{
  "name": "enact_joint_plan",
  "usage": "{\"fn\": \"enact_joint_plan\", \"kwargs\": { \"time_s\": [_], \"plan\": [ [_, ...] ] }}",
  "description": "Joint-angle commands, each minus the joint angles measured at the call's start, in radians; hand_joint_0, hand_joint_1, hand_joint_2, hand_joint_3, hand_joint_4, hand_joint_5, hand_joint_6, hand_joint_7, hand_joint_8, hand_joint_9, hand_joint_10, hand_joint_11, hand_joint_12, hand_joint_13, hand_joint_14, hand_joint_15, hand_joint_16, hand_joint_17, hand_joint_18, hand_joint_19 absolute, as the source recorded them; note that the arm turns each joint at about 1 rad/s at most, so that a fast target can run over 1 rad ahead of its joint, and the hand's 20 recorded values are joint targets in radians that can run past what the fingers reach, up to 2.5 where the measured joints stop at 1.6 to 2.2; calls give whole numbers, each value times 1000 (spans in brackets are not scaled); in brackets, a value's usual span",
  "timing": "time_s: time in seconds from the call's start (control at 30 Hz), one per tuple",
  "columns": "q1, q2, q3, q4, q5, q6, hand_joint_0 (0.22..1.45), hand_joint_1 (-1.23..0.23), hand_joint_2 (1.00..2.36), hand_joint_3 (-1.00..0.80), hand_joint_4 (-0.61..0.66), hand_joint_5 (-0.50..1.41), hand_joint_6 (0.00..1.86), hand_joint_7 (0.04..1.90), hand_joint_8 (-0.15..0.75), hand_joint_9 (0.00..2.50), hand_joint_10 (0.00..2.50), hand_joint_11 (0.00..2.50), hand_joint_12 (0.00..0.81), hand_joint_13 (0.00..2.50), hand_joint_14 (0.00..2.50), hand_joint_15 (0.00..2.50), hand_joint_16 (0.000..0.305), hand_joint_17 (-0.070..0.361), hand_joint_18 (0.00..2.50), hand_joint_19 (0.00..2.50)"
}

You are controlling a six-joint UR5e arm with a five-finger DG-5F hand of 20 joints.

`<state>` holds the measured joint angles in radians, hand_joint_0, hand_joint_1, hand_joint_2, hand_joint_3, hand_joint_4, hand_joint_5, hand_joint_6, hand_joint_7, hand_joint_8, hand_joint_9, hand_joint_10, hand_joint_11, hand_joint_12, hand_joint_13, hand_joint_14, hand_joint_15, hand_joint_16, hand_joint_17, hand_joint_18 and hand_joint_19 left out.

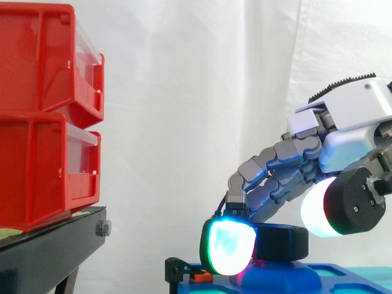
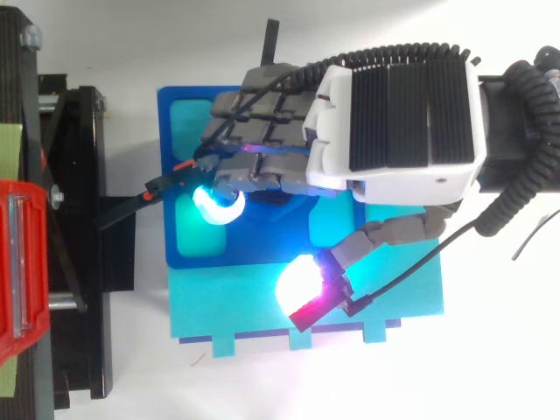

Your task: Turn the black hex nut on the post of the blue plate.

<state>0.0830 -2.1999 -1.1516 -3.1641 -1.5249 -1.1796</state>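
Side view: robot hand (image 1: 349, 113) fingers curled over black hex nut (image 1: 282, 242) on blue plate (image 1: 334, 271), thumb apart.

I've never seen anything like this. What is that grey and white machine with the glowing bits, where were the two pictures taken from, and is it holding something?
The grey and white thing is a robot hand on the end of a robot arm. The glow is part of the hand, not a separate lamp. One picture is taken from the side, level with the work. The other is taken from above, looking down on the same scene. Under the robot hand lies a blue plate with sunken pockets. On it stands a black hex nut, which the robot hand is meant to turn. The robot hand reaches down over the nut, but I cannot tell whether it grips it. To the left, red bins sit stacked on a black stand.
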Motion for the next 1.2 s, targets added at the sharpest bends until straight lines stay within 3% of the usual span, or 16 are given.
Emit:
{"fn": "enact_joint_plan", "kwargs": {
  "time_s": [0.0,1.17],
  "plan": [
    [-5,0,3,1,-6,0,456,-492,1000,-500,245,-179,502,835,286,398,0,0,398,319,0,13,53,119,206,174],
    [-72,-1,3,38,-110,-23,456,-493,1000,-500,244,-180,502,834,287,399,0,0,398,325,0,14,53,118,201,174]
  ]
}}
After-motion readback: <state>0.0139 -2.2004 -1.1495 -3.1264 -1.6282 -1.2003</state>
